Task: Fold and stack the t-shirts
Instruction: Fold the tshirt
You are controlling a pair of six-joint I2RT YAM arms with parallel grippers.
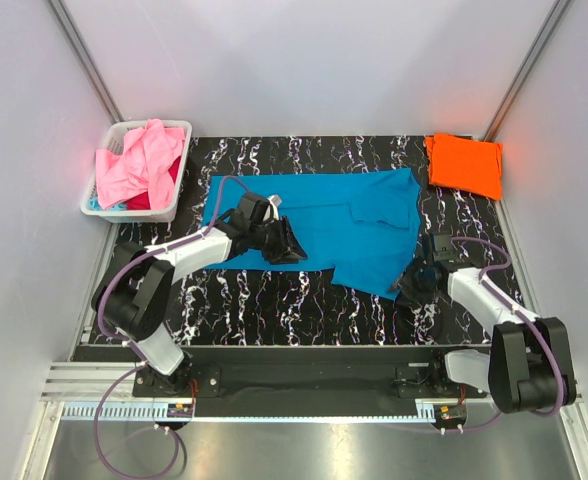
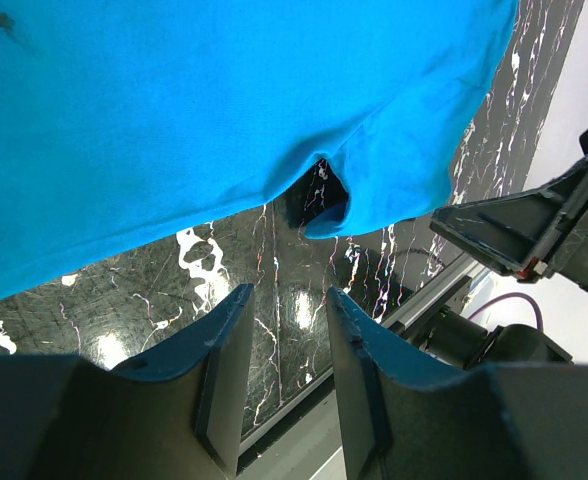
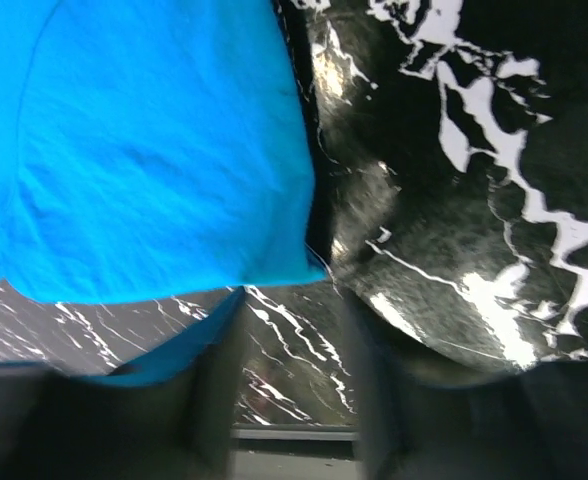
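Across the middle of the black marbled table (image 1: 274,300) lies the teal-blue t-shirt (image 1: 314,215), spread flat. A folded orange t-shirt (image 1: 464,165) sits at the far right corner, and a pink t-shirt (image 1: 139,165) is heaped in the white lattice basket (image 1: 124,214) at far left. The left gripper (image 1: 289,245) is over the shirt's near edge and the right gripper (image 1: 414,285) is at its near right hem.

Left wrist: the jaws are narrowly parted and hold nothing, with the hem just ahead.

Right wrist: the blurred fingers stand apart, with a cloth corner between them.

I saw spread t-shirt (image 1: 314,215) centred on desk (image 1: 274,300), folded t-shirt (image 1: 464,165) in far-right corner, basket (image 1: 124,213) of t-shirts (image 1: 139,160) far-left; left claw (image 1: 289,245), right claw (image 1: 414,285) at spread t-shirt's near edge.
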